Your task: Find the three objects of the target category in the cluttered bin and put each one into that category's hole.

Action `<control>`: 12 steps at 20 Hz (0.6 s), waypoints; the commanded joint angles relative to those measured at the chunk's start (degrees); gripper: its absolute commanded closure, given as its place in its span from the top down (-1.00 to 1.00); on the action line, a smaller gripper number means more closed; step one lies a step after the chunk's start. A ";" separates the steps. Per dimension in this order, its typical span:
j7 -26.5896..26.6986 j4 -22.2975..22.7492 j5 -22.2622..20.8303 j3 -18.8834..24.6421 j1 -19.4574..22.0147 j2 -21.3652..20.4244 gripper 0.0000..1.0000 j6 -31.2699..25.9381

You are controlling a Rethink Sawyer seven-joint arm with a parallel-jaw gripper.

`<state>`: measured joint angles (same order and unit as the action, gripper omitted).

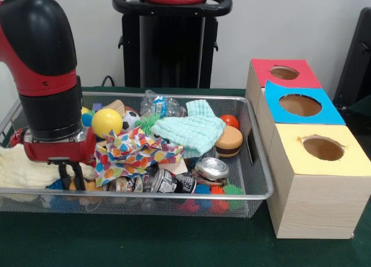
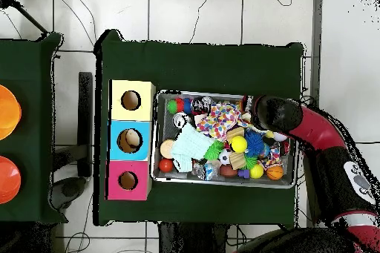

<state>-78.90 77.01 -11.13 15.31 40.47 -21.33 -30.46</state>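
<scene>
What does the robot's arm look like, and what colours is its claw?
The arm is chunky and rounded, shiny red with big black sections. At its end sits a red block with a silver band, and the claw below has thin black fingers.

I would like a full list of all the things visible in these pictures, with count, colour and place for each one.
Mesh bin: one, silver, on the green table.
Sorting box: one, wooden, beside the bin; three holes, topped red, blue and yellow.
Yellow balls: two, in the bin.
Red ball: one, at the bin's box side.
Toy burger: one, tan and brown, beside the red ball.
Cloth: one, mint green, centre of the bin.
Patterned paper: one, multicoloured, centre.
Cans: several, silver, along the bin's front edge.
Gripper: one, black fingers, lowered into the bin's end far from the box; apparently holding nothing.
</scene>
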 commanded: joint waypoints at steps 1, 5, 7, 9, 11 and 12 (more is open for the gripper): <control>2.05 -1.82 -2.19 2.38 0.36 -1.20 -1.00 -4.52; 1.82 -1.84 -2.13 2.21 0.22 -1.26 -1.00 -4.73; 1.81 -1.74 -2.14 2.25 0.25 -1.21 -1.00 -4.64; 1.71 -1.72 -2.20 2.12 0.13 -1.27 -1.00 -4.62; 1.32 -1.70 -2.24 1.73 -0.17 -1.47 -1.00 -4.75; 0.93 -1.69 -2.34 1.26 -0.55 -2.00 -1.00 -4.88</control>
<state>-78.90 76.95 -11.14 15.30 40.41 -21.37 -30.66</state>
